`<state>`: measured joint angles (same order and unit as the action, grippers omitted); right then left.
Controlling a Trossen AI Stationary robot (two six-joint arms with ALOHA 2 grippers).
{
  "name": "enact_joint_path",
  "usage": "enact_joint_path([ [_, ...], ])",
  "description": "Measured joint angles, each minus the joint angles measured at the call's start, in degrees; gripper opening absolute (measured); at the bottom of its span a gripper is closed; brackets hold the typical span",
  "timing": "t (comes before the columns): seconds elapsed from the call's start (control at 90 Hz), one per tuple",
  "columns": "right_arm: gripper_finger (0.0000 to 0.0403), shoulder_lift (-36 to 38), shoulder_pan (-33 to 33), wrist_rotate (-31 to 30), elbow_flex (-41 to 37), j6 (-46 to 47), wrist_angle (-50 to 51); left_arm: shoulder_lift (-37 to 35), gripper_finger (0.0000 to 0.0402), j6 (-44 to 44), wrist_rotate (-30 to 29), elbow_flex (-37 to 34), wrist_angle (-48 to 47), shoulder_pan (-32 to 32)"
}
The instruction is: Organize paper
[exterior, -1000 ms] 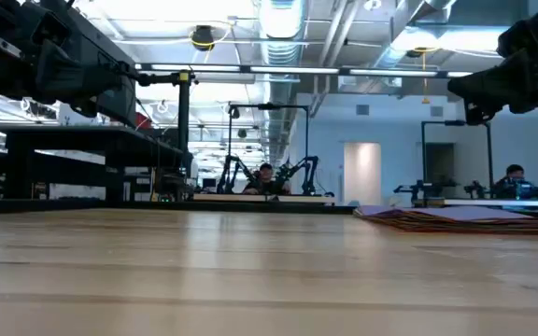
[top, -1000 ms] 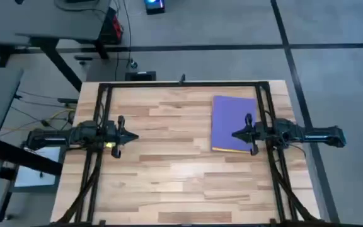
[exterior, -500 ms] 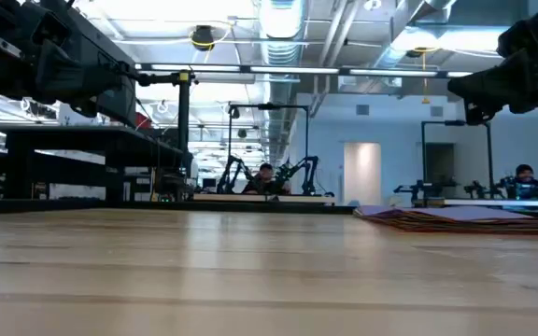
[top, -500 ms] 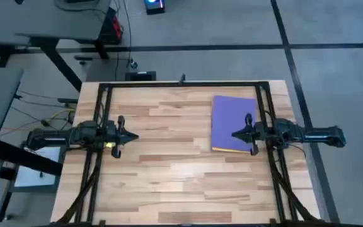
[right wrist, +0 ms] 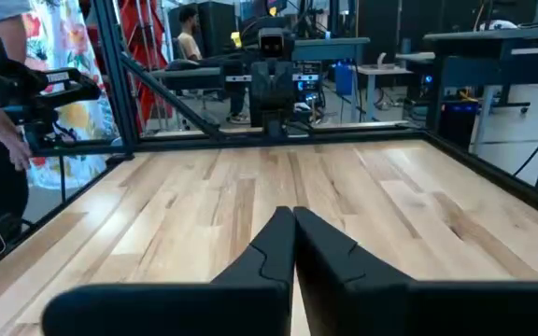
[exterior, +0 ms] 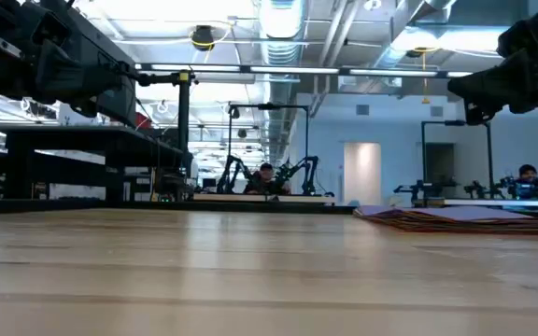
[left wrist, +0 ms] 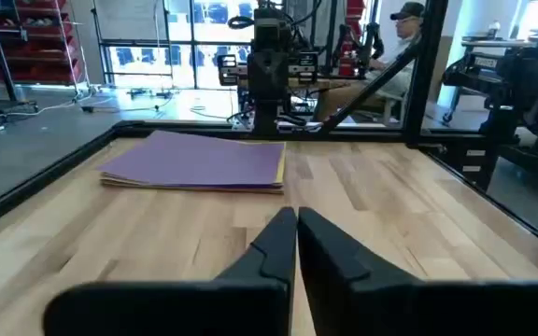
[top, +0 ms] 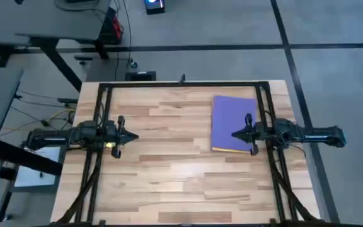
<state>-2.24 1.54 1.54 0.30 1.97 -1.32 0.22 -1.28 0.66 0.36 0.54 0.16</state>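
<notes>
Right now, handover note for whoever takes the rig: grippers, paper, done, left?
Left gripper: shut, empty, raised over the table's left side.
Right gripper: shut, empty, raised over the paper stack's near part.
Paper stack: flat on the table, right side, purple sheet on top, yellow edge showing below it.
Done: no sheet separated.
Left: all the organizing.

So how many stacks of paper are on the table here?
1: a single stack of paper, purple sheet on top, on the table's right side beneath the right gripper. Yellow edges show beneath; the sheet count is hidden.
</notes>
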Motion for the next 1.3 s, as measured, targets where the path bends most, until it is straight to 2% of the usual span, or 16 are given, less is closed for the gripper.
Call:
enact_joint_path([
  [0.222, 0.0, 0.0, 0.0, 0.0, 0.0, 0.0, 0.0, 0.0, 0.0, 0.1, 0.0, 0.0, 0.1, 0.0],
  [0.356, 0.0, 0.0, 0.0, 0.0, 0.0, 0.0, 0.0, 0.1, 0.0, 4.2, 0.1, 0.0, 3.7, 0.0],
  [0.489, 0.0, 0.0, 0.0, 0.0, 0.0, 0.0, 0.0, 0.6, 0.0, -9.9, -1.8, 2.8, 9.5, 0.2],
  [0.6, 0.0, 0.0, 0.0, 0.0, 0.0, 0.0, 0.0, 4.4, 0.0, -27.0, -13.1, 7.6, 6.8, 0.9],
  [0.644, 0.0, 0.0, 0.0, 0.0, 0.0, 0.0, 0.0, 7.9, 0.0, -32.3, -17.0, 9.3, 5.5, 1.3],
  [0.7, 0.0, 0.0, 0.0, 0.0, 0.0, 0.0, 0.0, 13.9, 0.0, -34.9, -18.7, 12.1, 5.4, 1.8],
  [0.822, 0.0, 0.0, 0.0, 0.0, 0.0, 0.0, 0.0, 31.1, 0.0, -34.6, -18.6, 22.1, 6.3, 3.6],
  [0.944, 0.0, 0.0, 0.0, 0.0, 0.0, 0.0, 0.0, 50.3, 0.0, -34.8, -18.4, 34.5, 1.0, 6.8],
  [1.022, 0.0, 0.0, 0.1, -0.1, 0.0, 0.0, 0.0, 60.6, 0.0, -35.7, -15.5, 42.8, -2.8, 8.5],
  [1.089, 0.0, 0.0, 0.5, -0.3, 0.0, 0.0, 0.0, 68.0, 0.0, -34.1, -12.5, 49.8, -4.1, 9.1],
  [1.2, 0.0, 0.0, 0.5, -0.3, 0.0, 0.0, 0.0, 78.7, 0.0, -31.6, -11.2, 59.6, -2.5, 9.2],
  [1.3, 0.0, 0.0, 0.5, -0.3, 0.0, 0.0, 0.0, 86.9, 0.0, -22.0, -10.1, 68.2, -3.1, 9.3],
])
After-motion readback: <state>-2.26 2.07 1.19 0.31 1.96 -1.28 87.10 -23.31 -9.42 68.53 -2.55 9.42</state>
